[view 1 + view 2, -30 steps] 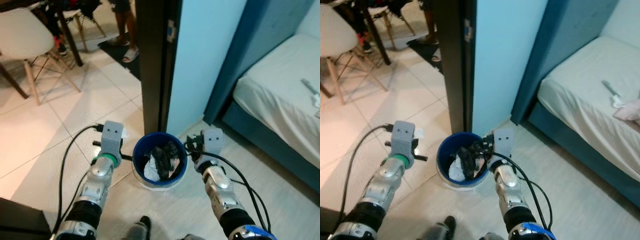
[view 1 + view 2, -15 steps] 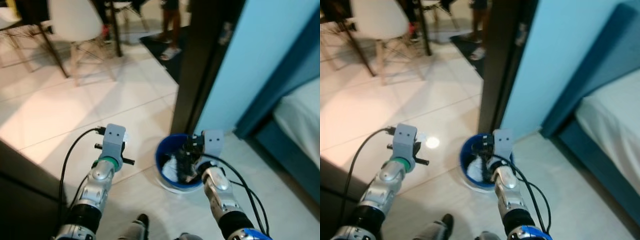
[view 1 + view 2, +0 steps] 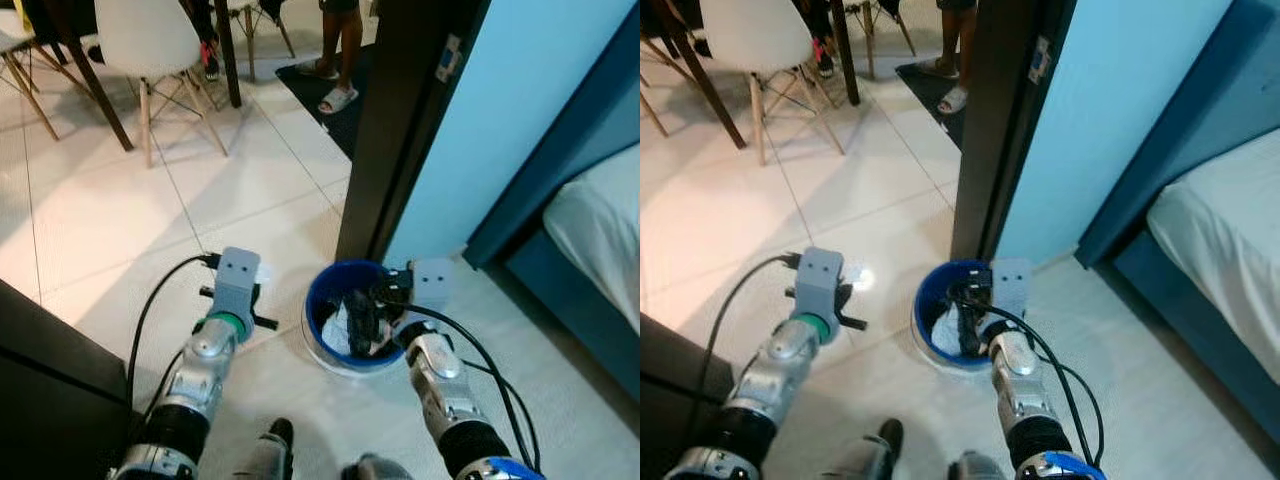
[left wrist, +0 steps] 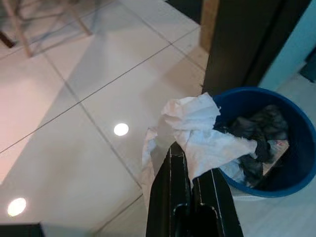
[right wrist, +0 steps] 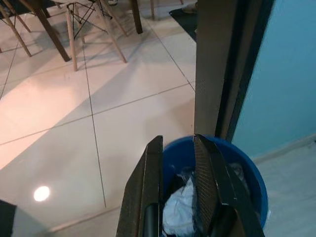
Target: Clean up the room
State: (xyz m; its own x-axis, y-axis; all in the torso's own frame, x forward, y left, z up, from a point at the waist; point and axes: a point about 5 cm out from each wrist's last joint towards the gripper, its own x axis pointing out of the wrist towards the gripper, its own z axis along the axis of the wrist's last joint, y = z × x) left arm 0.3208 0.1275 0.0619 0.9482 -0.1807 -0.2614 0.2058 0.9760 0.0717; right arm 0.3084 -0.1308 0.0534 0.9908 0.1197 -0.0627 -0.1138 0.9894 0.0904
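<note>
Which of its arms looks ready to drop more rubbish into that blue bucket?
The left. The left gripper pinches a crumpled white tissue beside the blue bucket; the right gripper hovers over it, holding nothing.

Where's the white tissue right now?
The white tissue is pinched in the left gripper, held above the floor tiles just left of the blue bin, not yet over it.

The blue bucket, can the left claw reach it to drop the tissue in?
Probably yes. The left claw holds the white tissue just beside the blue bucket, with only bare floor between.
</note>
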